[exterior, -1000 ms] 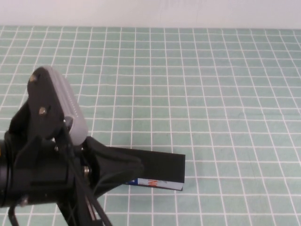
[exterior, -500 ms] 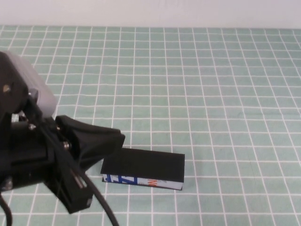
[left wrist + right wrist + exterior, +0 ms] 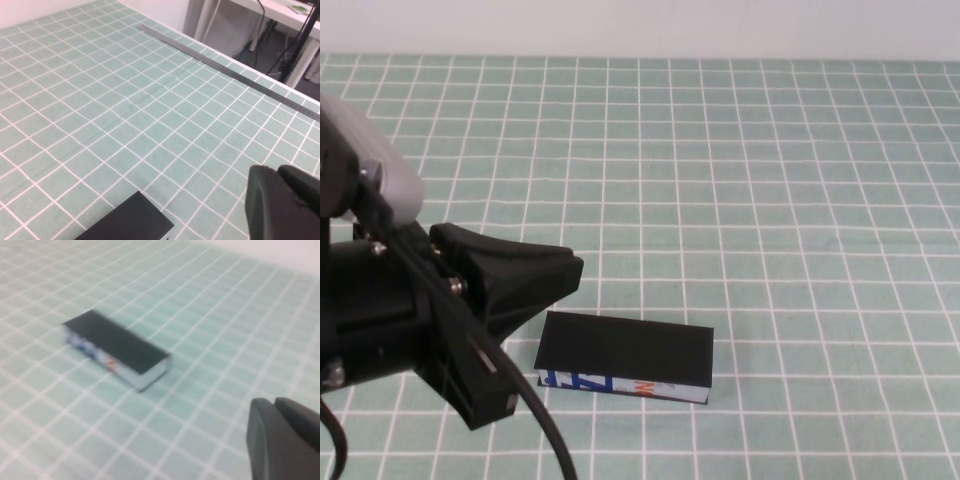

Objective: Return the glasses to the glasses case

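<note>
**A:** High view puts the glasses case (image 3: 624, 357) low in the frame, a little left of centre, lid flat and closed, its long axis running left to right. Where's the left gripper (image 3: 535, 275)?

**B:** Just up-left of the case's left end and above it, fingers pressed together, holding nothing. It is clearly the nearer one.

**A:** And the right gripper (image 3: 285, 437)?

**B:** Lower right of its own wrist view, well apart from the case, jaws also together. The glasses show nowhere, presumably inside.
</note>
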Tool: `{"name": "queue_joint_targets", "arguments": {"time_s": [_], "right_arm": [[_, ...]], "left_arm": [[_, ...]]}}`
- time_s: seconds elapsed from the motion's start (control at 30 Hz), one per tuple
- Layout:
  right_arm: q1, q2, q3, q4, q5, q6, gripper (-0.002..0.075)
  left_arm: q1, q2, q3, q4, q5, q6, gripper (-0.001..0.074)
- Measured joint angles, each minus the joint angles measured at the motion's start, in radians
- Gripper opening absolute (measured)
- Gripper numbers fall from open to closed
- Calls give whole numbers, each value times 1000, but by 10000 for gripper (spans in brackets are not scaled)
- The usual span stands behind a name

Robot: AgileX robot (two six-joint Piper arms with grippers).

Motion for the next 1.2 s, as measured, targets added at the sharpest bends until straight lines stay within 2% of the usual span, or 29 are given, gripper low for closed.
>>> {"name": "queue_joint_targets", "arguments": {"time_s": [0.33, 0.7, 0.87, 0.93, 1.07, 1.2], "right_arm": [[0, 0, 0, 177, 19, 0, -11], [0, 0, 0, 227, 23, 0, -11], [0, 0, 0, 231, 25, 0, -11], [0, 0, 0, 231, 25, 0, -11], [0, 0, 0, 231, 25, 0, -11], [0, 0, 0, 231, 25, 0, -11]], "left_arm": [[0, 0, 0, -2, 0, 0, -2], [0, 0, 13, -5, -9, 0, -2], [0, 0, 17, 18, -74, 45, -2], [0, 6, 18, 66, -125, 33, -2], [2, -27, 30, 289, -216, -126, -2], [48, -131, 75, 467, -265, -209, -2]]}}
